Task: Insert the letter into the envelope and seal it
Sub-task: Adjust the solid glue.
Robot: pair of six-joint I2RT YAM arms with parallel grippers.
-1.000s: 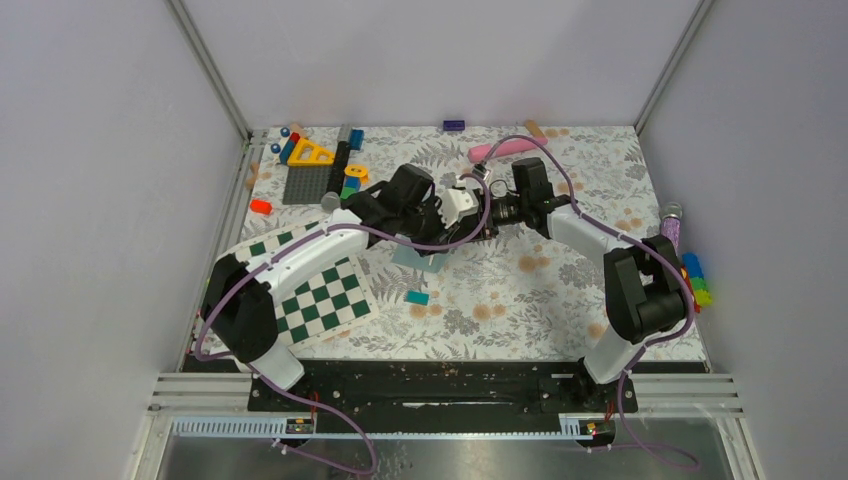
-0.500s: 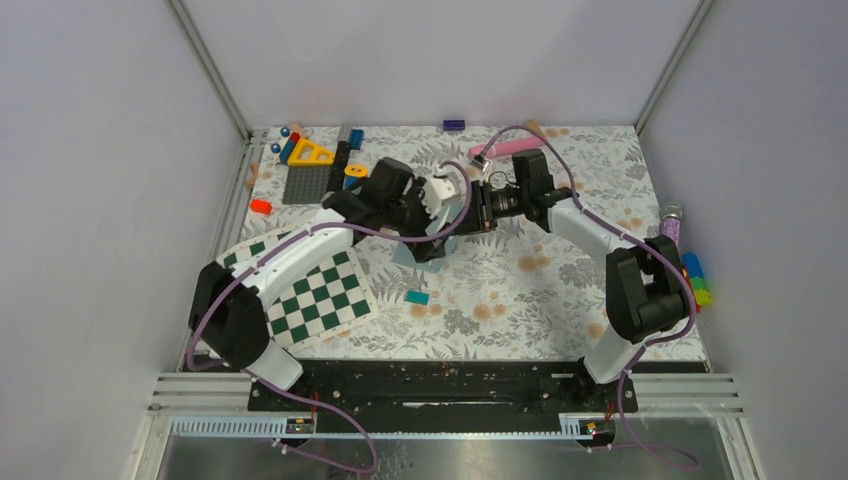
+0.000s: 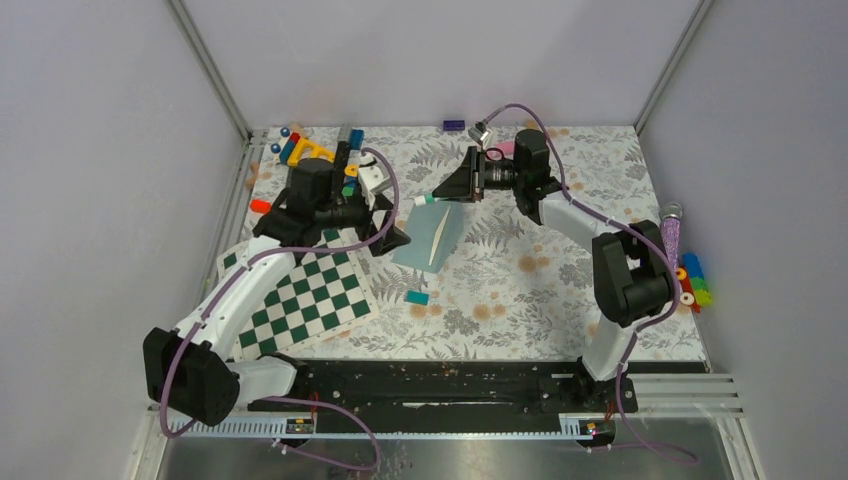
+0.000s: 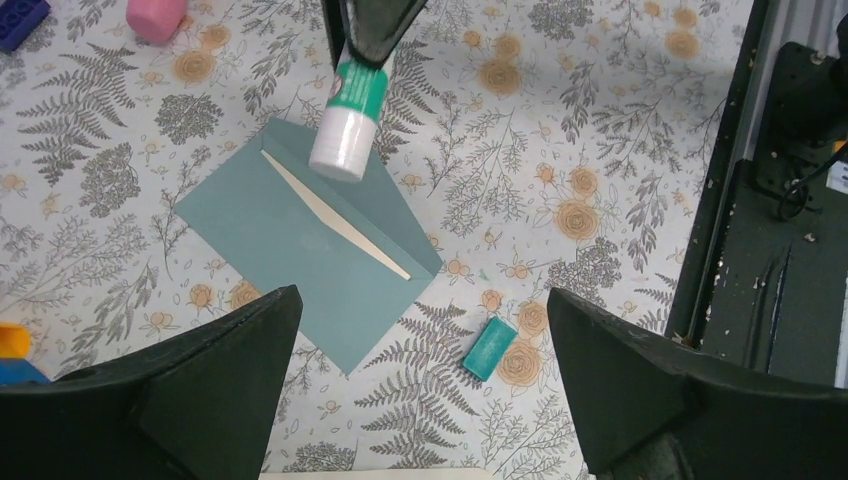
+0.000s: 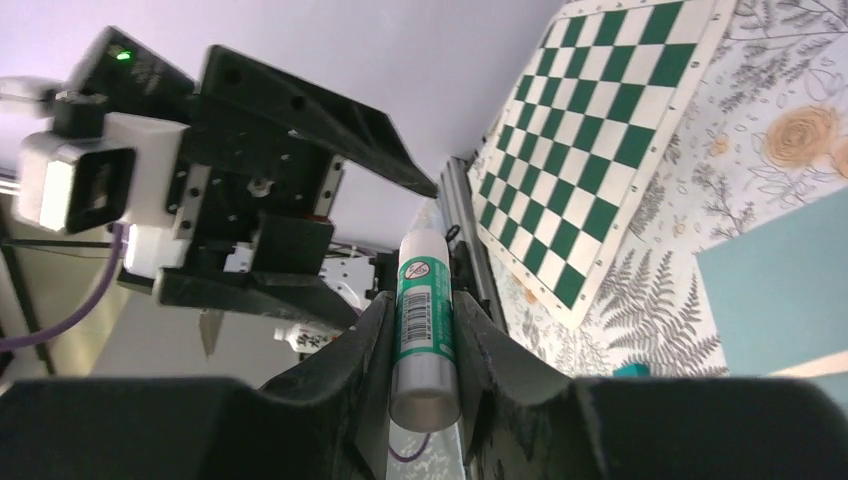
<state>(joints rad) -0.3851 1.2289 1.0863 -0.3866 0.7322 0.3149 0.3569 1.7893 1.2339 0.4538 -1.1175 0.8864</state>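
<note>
The teal envelope (image 3: 428, 237) (image 4: 290, 235) lies flat on the floral table. Only a thin cream edge of the letter (image 4: 335, 215) (image 3: 438, 240) shows, along the flap line. My right gripper (image 3: 452, 185) (image 5: 424, 315) is shut on a green-and-white glue stick (image 4: 349, 115) (image 5: 424, 320). The stick's white end points left, well above the envelope's far edge; they do not touch. My left gripper (image 3: 392, 222) (image 4: 420, 390) stands open just left of the envelope, with nothing between its fingers.
A green-white checkerboard (image 3: 310, 290) lies at the front left under the left arm. A small teal block (image 3: 417, 297) (image 4: 490, 348) sits near the envelope's front corner. Toy bricks (image 3: 315, 160) crowd the back left. Coloured pieces (image 3: 692, 280) line the right edge.
My left gripper has opened and swung back to the left, off the envelope. My right gripper has moved toward the back with the glue stick. The envelope now lies uncovered.
</note>
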